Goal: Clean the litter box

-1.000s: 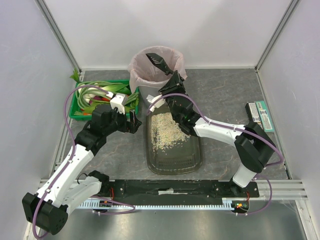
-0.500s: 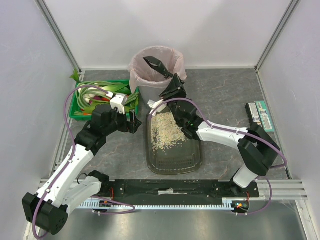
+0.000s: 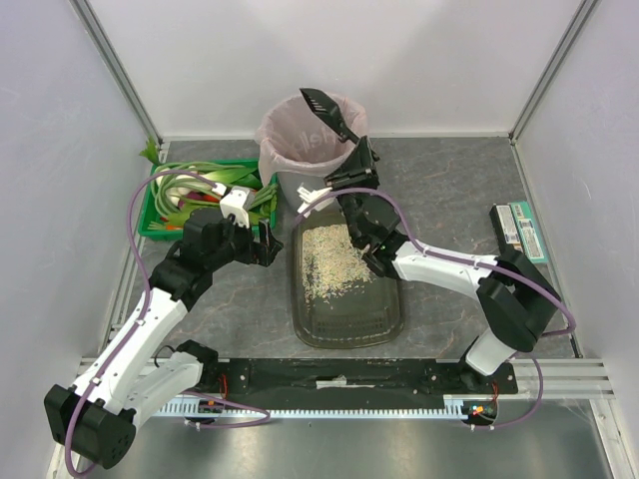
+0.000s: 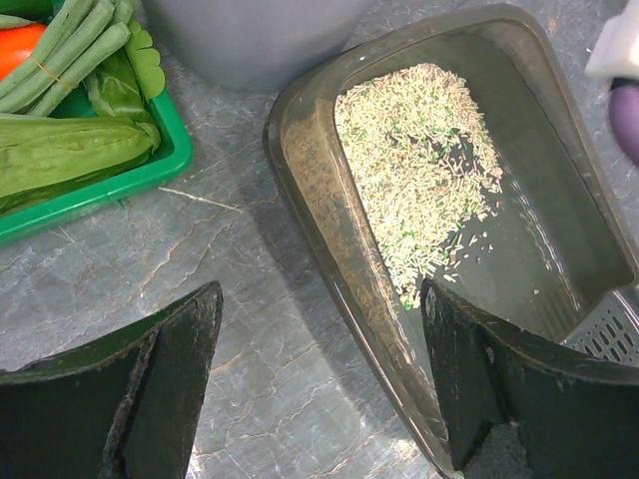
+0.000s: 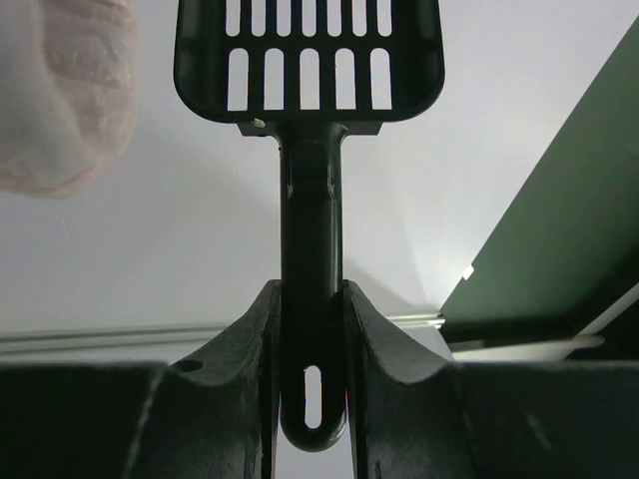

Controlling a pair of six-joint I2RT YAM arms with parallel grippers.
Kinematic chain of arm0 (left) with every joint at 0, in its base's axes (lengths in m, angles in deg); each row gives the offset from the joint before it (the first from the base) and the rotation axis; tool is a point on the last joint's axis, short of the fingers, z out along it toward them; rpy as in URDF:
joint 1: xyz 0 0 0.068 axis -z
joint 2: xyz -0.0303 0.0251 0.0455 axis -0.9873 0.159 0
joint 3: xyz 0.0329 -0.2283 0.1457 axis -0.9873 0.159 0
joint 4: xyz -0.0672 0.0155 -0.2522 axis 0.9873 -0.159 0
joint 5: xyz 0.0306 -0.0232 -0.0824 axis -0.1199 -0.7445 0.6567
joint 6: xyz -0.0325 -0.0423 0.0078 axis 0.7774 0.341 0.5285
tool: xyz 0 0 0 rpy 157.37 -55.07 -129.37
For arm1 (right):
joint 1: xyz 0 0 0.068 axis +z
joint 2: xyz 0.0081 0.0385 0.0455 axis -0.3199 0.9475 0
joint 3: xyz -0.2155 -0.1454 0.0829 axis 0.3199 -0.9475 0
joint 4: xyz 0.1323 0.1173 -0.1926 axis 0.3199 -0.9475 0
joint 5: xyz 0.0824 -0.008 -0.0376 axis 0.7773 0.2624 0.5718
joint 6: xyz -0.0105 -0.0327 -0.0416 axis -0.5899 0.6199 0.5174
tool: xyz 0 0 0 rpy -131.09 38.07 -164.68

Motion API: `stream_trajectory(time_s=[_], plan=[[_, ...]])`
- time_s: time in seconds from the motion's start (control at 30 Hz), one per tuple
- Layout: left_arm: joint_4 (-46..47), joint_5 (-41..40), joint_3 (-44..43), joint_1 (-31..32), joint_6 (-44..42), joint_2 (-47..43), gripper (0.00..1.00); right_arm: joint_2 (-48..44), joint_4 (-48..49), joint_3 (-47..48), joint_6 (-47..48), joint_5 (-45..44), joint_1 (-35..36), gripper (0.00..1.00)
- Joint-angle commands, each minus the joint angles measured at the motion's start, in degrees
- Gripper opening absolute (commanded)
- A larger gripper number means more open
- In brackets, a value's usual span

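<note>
A: Near edge first. What is obscured?

B: The left gripper (image 3: 262,242) stands with jaws spread wide and empty, just left of the litter box (image 3: 344,321). In its wrist view both fingers (image 4: 150,389) cover the bottom of the frame and cut off the box's near end. A slotted patch (image 4: 611,334) at lower right cannot be identified.

A: Box position?

B: Centre of the overhead frame, long axis running away from the arm bases. The litter (image 3: 329,261) lies in the far half and the near half is bare plastic. Green flecks in the litter show only in the left wrist view.

A: Surroundings?

B: A green crate (image 3: 160,225) of vegetables sits left of centre. Two flat boxes (image 3: 519,232) lie at the right edge, well apart from the box.

A: Far end?

B: The right gripper (image 3: 356,165) is clamped on the handle of a black slotted scoop (image 3: 324,112). The scoop's head overlaps the opening of the grey bin (image 3: 290,187) with a pink bag. The right wrist view shows the pinch closely, with the scoop head cropped by the top edge. The bin's contents cannot be made out.
</note>
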State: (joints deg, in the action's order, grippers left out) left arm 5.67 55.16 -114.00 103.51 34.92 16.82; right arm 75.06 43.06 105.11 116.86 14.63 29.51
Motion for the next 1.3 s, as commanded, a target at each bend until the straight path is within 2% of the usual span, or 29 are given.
stream_trajectory(time_s=[0.0, 0.13, 0.27, 0.47, 0.6, 0.8, 0.9, 1.0, 1.03, 1.13, 1.27], plan=[[0.35, 1.07, -1.08, 0.28, 0.18, -0.75, 0.86, -1.78, 11.99, -6.07, 16.43, -4.24, 0.09, 0.0], [0.44, 1.25, -1.0, 0.37, 0.27, -0.23, 0.86, -2.74, 12.26, -9.69, 11.96, -6.17, 0.09, 0.0], [0.44, 1.16, -1.08, 0.37, 0.26, 0.21, 0.86, -2.22, 13.21, -9.87, 12.29, -4.96, 0.09, 0.0], [0.27, 0.72, -1.08, 0.37, 0.09, 0.56, 0.86, 1.12, 21.65, -2.85, 17.3, -5.12, 0.44, 0.0], [0.35, 0.55, -1.0, 0.28, 0.09, 0.56, 0.86, 1.47, 20.52, 2.51, 15.73, -8.98, 2.19, 0.0], [0.35, 0.46, -1.08, 0.28, 0.09, 0.39, 0.86, -0.72, 19.99, -0.72, 13.27, -12.67, 4.3, 0.0], [0.35, 0.28, -1.08, 0.29, 0.26, 0.39, 0.86, -2.65, 18.16, -0.2, 5.55, -15.93, 5.45, 0.0], [0.44, 0.19, -1.0, 0.37, 0.35, 0.56, 0.86, -7.04, 11.4, 0.85, -6.21, -18.57, 7.46, 0.0], [0.44, -0.07, -1.08, 0.37, 0.44, 0.56, 0.86, -8.36, 6.59, 1.03, -12.08, -18.92, 7.91, 0.0], [0.62, -0.68, -0.82, 0.37, 0.44, 0.39, 0.86, -13.98, -4.04, 1.65, -20.37, -18.75, 10.1, 0.0], [1.58, -1.65, -0.21, 0.37, 0.18, -0.84, 0.86, -21.53, -14.18, 2.0, -33.45, -20.15, 12.13, 0.0]])
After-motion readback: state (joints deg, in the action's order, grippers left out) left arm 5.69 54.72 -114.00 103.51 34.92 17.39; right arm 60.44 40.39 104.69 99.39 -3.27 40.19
